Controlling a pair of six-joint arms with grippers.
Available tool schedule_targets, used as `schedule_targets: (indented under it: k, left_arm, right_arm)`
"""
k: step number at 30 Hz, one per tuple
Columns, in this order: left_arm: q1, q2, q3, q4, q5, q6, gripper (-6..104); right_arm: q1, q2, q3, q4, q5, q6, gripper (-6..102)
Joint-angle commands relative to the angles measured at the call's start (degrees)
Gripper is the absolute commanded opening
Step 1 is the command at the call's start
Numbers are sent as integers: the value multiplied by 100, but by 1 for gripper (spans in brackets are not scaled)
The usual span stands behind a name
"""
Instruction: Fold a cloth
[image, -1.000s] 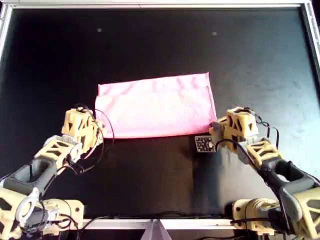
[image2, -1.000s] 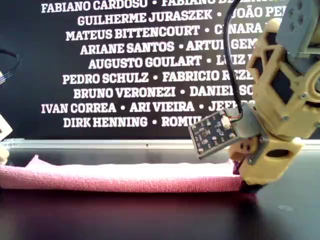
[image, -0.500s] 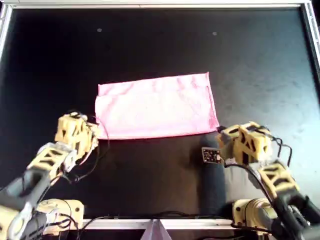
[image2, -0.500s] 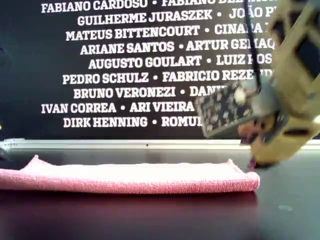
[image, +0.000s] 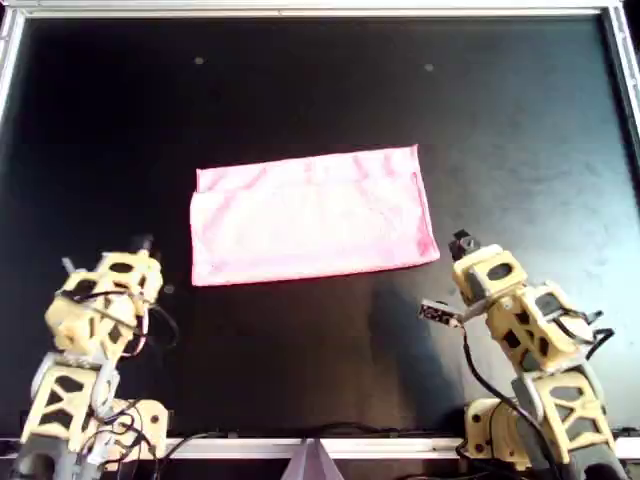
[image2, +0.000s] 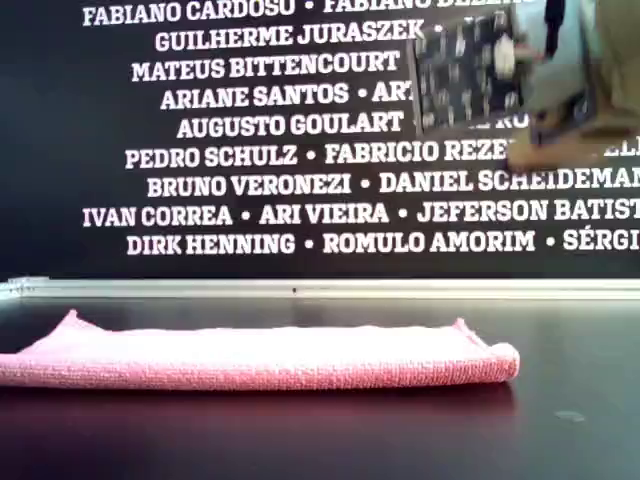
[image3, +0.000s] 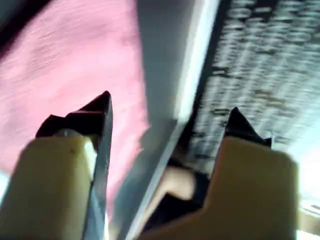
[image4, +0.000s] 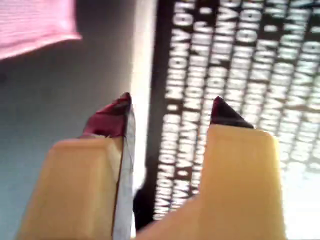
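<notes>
Lying flat mid-surface: the folded light-pink rectangular fabric cloth (image: 312, 214), on the black matte surface (image: 320, 90). My first gripper (image3: 167, 117) has its jaws spread, empty, cloth visible beyond. My second gripper (image4: 170, 107) likewise spread, empty. Overhead, both tan arms sit at 5 and 7 o'clock, clear of the cloth.

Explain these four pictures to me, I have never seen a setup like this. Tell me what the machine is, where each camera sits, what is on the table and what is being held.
Two tan robot arms work over a black table. One picture looks straight down, one looks across the table from low at its side, and two come from cameras riding on the grippers. A pink cloth lies flat on the table, folded over. My first gripper and my second gripper are both open and hold nothing. Both arms stand clear of the cloth at the near edge.
</notes>
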Motion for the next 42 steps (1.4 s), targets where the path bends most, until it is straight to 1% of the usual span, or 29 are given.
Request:
schedule_targets:
  k: [1, 4, 6, 7, 9, 11, 13, 14, 15, 22, 24, 25, 26, 28, 30, 33, 37, 42]
  left_arm:
    - [510, 606, -97, -35, 26, 44, 80]
    - [932, 589, -9, -35, 26, 44, 81]
    - [1072, 589, 9, -35, 26, 35, 81]
    - [1090, 589, 9, -35, 35, 26, 81]
    - [1028, 589, 9, -44, 123, 26, 81]
    - [1011, 589, 9, -44, 141, -18, 81]
    - [1011, 589, 9, -44, 141, -35, 81]
    - [1011, 589, 9, -44, 141, -44, 81]
    - [1011, 589, 9, -44, 141, -53, 81]
    - [1011, 580, 9, -35, 141, -53, 81]
    - [1011, 580, 9, -35, 141, -53, 81]
    - [1011, 580, 9, -35, 141, -53, 80]
    - [1011, 580, 9, -35, 141, -53, 80]
    - [1011, 571, 9, -35, 141, -53, 80]
    - [1011, 571, 9, -35, 141, -18, 80]
    - [1011, 571, 9, -35, 141, 9, 80]
    - [1011, 562, 9, -35, 141, 18, 80]
    - [1011, 562, 9, -35, 141, 18, 80]
  right_arm:
    - [-44, 571, 97, -105, 35, -18, 62]
    - [-44, 536, 281, -105, 35, -18, 63]
    - [-44, 536, 360, -105, 35, -18, 63]
    - [-44, 536, 378, -105, 35, -18, 63]
    - [-44, 536, 369, -105, 35, -18, 63]
    - [-35, 536, 334, -105, 18, 70, 63]
    - [-35, 536, 334, -105, 9, 70, 63]
    - [-35, 536, 360, -105, 18, -9, 63]
    - [-44, 536, 378, -105, 26, -26, 63]
    - [-369, 246, 352, -97, 26, -35, 63]
    - [-387, -246, 272, -97, 26, -44, 63]
    - [-387, -571, 211, -114, 18, -88, 63]
    - [-387, -958, 141, -167, -35, -167, 63]
    - [-378, -1626, -132, -167, -35, -325, 64]
    - [-369, -2329, -466, -167, -70, -404, 64]
    - [-290, -3463, -1081, -158, -79, -413, 69]
    - [-272, -5063, -1802, -149, -88, -334, 79]
    - [-264, -6662, -2830, -97, -88, -316, 81]
